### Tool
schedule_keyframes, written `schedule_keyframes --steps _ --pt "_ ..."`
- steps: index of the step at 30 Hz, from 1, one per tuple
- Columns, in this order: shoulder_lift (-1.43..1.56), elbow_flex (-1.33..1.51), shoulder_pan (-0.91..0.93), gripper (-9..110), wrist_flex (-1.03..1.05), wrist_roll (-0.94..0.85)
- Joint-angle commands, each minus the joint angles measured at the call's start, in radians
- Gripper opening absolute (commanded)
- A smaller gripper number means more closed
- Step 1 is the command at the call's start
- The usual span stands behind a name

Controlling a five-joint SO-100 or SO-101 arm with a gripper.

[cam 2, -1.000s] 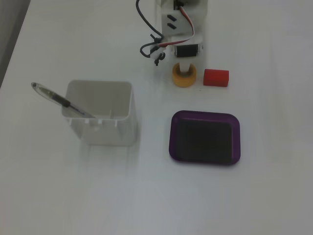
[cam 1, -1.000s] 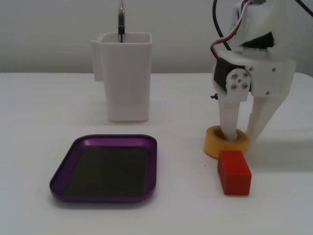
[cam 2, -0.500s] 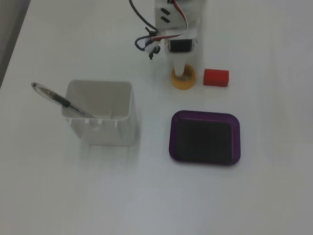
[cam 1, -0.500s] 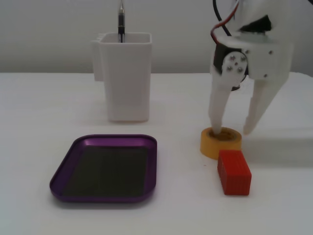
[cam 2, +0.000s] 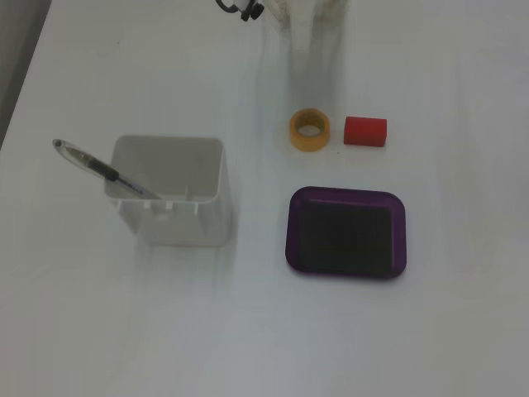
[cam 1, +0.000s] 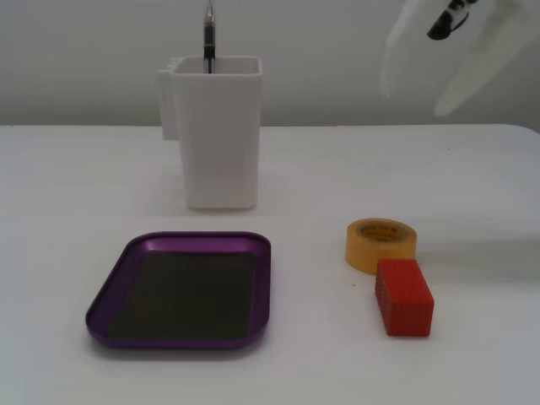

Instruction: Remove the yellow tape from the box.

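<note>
White tabletop is being recorded throughout. In a fixed view, the yellow tape (cam 1: 380, 244) is lying outside the box (cam 1: 114, 283), well apart from it and close to the red block (cam 1: 404, 296); the box is seen empty. The gripper (cam 1: 456, 51) is being held high, blurred — its opening cannot be told, and nothing is seen held. In another fixed view, the tape (cam 2: 309, 130) is sitting just beside the block (cam 2: 364, 131) — any descent risks knocking either. The white container (cam 2: 169, 192) with pen (cam 2: 99, 168) is obstructing nothing.
</note>
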Motion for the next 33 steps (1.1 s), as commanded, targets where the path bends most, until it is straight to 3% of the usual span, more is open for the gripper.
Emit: schedule_keyframes --steps 1,11,18,26,31,33 --pt "0.207 0.169 0.009 15 -0.04 0.006" --pt "0.68 0.718 0.006 15 -0.199 0.014" --pt "1.0 0.945 0.008 15 -0.19 0.009" --pt "0.953 0.988 0.006 14 -0.19 0.011" --pt "0.953 0.989 0.006 0 -0.189 0.074" --pt "0.953 0.991 0.008 0 -0.189 0.109"
